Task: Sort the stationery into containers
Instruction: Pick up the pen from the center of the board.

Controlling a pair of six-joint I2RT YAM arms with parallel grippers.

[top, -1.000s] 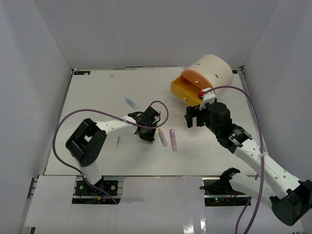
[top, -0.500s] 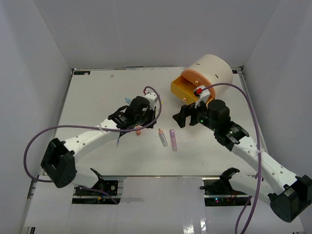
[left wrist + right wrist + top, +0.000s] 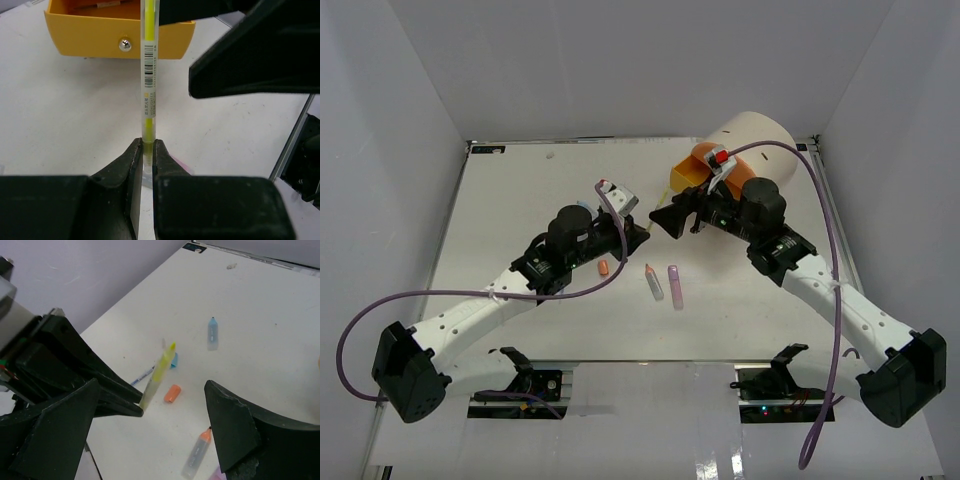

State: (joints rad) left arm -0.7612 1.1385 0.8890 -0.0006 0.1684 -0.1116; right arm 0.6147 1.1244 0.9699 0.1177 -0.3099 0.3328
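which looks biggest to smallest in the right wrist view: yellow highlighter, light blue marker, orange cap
1. yellow highlighter, held nearer the camera yet clearly longest
2. light blue marker
3. orange cap

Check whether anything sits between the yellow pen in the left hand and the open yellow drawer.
Partly: the open right hand hangs just in front of the yellow drawer, close beside the yellow pen that the left hand grips. The straight line along the pen to the drawer looks open; nothing else intervenes.
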